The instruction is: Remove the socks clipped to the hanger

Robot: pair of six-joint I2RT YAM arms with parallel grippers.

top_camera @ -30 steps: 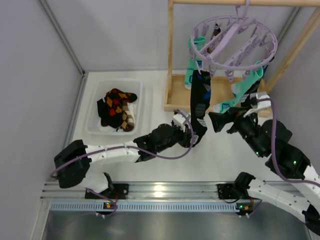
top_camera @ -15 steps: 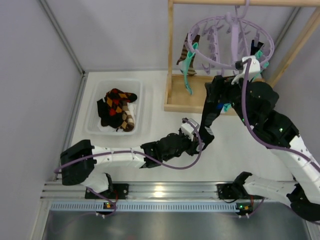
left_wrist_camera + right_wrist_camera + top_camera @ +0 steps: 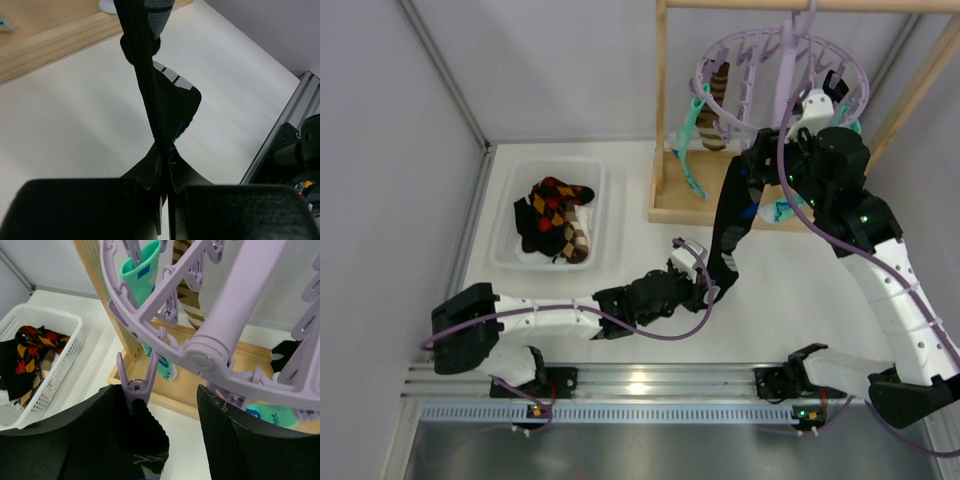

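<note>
The pale-purple hanger (image 3: 780, 75) hangs from the wooden rack at the top right. A dark sock (image 3: 725, 230) with blue patches hangs from one of its clips (image 3: 134, 385) and is stretched down to my left gripper (image 3: 705, 285). The left gripper (image 3: 163, 155) is shut on the sock's lower end (image 3: 150, 75). My right gripper (image 3: 162, 405) is open just under the hanger's ring (image 3: 235, 305), with the clip and the sock's cuff (image 3: 145, 440) between its fingers, close to the left one. Mint-green socks (image 3: 692, 150) (image 3: 140, 270) and a brown striped sock (image 3: 717, 105) stay clipped.
A white basket (image 3: 520, 215) at the left holds black and orange argyle socks (image 3: 558, 205); it also shows in the right wrist view (image 3: 50, 325). The wooden rack's base (image 3: 680, 205) and posts stand under the hanger. A metal rail (image 3: 640, 385) runs along the near edge.
My right gripper has risen from beside the sock's middle up to the hanger's clip. The hanger has turned and swung. My left gripper has kept hold of the sock's lower end.
</note>
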